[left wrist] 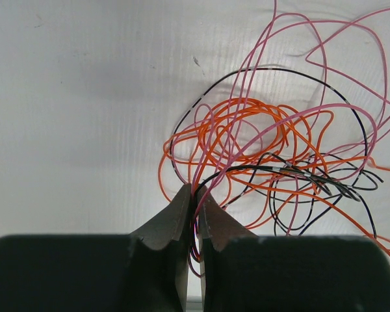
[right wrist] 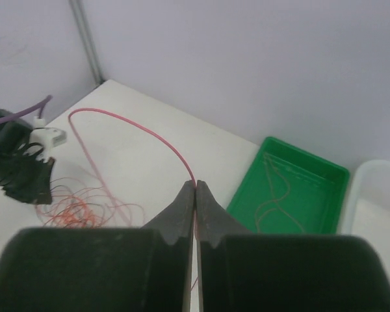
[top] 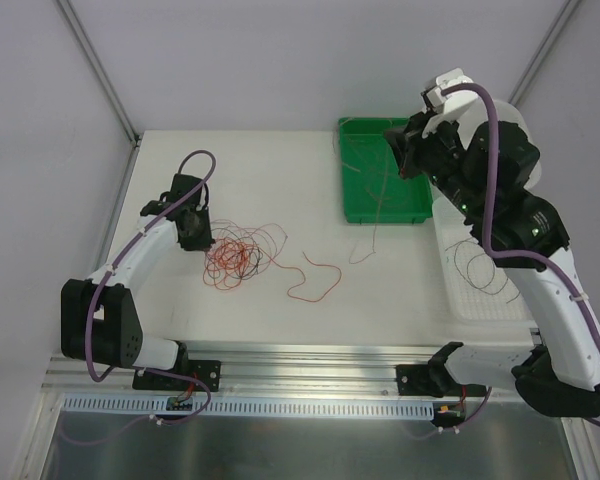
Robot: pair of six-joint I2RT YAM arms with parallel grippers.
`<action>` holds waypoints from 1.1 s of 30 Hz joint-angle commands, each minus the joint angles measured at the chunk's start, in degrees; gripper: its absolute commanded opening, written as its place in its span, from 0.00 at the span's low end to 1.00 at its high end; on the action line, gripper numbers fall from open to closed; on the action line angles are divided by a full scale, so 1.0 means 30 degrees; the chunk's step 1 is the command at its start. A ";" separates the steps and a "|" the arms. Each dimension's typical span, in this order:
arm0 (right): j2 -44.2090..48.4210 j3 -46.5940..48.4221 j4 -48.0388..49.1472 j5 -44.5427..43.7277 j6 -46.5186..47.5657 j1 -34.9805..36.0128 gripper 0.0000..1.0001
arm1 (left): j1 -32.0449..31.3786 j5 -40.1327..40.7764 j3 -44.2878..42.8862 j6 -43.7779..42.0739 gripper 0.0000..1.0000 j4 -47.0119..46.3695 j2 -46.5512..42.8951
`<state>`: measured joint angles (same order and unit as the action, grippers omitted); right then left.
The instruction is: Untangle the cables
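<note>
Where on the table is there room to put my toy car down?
Bare patches: the back middle between the left gripper and the green tray, and the front middle before the rail. Crowded: the tangle of cables and the loose red cable beside it.

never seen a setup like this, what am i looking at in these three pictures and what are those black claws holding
These are two robot arms bolted at the near edge of a white table. The wide picture comes from a fixed camera above and behind them. The other two come from small cameras on each wrist, so the dark wedges at the bottom are that arm's own fingers.

On the table lies a tangle of cables, hair-thin wires in orange, pink and black. Farther back is a green tray with a thin wire in it, and beside it a clear bin.

The left pincer is shut on strands at the edge of the tangle. The right pincer, raised over the green tray, is shut on a single pink wire that arcs back down toward the tangle.
</note>
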<state>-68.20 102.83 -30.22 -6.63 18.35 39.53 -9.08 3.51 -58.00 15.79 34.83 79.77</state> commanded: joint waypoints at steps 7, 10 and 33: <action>-0.3363 0.2107 0.2980 -0.3092 0.1472 -0.2771 0.01 | -0.0576 -0.0290 0.0084 -0.0459 0.06 0.0168 0.0071; -0.4505 0.3102 0.4152 -0.2916 0.1764 -0.3679 0.01 | -0.0781 -0.0320 0.0084 -0.0517 0.06 0.0168 0.0042; -0.9988 0.3405 0.7349 -0.0748 -0.1601 -0.9277 0.01 | -0.1016 -0.0905 -0.0121 -0.0576 0.07 0.0227 0.0393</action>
<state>-96.16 116.40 -10.09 -9.91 16.12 13.47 -11.68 2.07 -57.98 15.38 34.98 80.47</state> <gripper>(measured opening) 0.015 0.066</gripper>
